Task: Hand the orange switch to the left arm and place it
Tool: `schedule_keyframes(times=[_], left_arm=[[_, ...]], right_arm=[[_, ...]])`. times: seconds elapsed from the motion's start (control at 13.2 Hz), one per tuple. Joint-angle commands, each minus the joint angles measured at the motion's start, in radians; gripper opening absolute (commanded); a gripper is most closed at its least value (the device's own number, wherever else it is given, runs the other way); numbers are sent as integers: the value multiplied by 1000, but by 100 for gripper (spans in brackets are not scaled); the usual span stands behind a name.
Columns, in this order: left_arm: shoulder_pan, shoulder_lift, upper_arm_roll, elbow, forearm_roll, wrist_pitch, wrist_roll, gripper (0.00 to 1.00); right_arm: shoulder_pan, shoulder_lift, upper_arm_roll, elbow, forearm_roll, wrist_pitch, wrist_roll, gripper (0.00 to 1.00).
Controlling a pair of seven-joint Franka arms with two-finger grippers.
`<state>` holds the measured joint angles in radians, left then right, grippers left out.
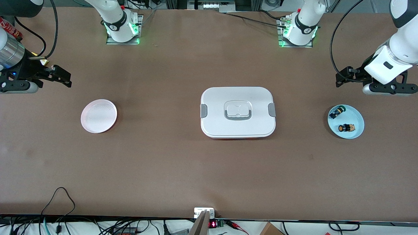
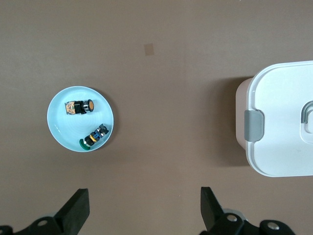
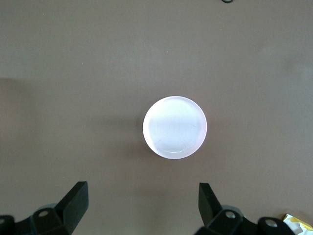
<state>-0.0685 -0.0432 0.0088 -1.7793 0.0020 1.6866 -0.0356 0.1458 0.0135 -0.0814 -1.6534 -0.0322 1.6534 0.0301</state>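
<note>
A brown bench (image 1: 183,169) carries the white box (image 1: 237,112) at its middle, lid on, grey clips at both ends; this box is the landmark and the obstacle. Toward the left arm's end from the box sits a blue plate (image 1: 356,130); the orange switch (image 1: 346,128) lies on its side in that plate, beside a green-capped switch (image 1: 337,112) that lies farther from the front camera. Toward the right arm's end from the box sits an empty pink plate (image 1: 98,116).

The step in hand appears to be the first pick; to do it well, the left gripper (image 1: 343,78) should descend straight over the orange switch, align its jaws across the narrow body, and close without nudging the green-capped neighbour; any later carry should rise well above the box lid or pass around it.

The left gripper hangs in the air over bare bench near the blue plate, on the side toward the box; its jaws are spread wide and hold nothing. The right gripper (image 1: 60,76) waits over bare bench near the pink plate, jaws likewise spread and unladen.
</note>
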Motion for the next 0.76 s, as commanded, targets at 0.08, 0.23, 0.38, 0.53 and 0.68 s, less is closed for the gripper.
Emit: schedule_keyframes(times=[0.08, 0.23, 0.38, 0.53, 0.68], left_arm=[[-1, 14, -3, 21, 29, -1, -12, 100], [-1, 14, -1, 21, 32, -2, -12, 100], [-2, 16, -3, 26, 32, -2, -13, 100], [-1, 16, -3, 26, 30, -10, -13, 100], [-8, 13, -13, 31, 30, -33, -17, 100]], right_arm=[[0, 2, 2, 20, 9, -23, -13, 100], [-3, 2, 0, 20, 9, -21, -13, 100], [-3, 2, 0, 20, 9, -23, -13, 100], [-3, 2, 0, 20, 12, -23, -13, 100], [-3, 2, 0, 20, 14, -21, -12, 100]])
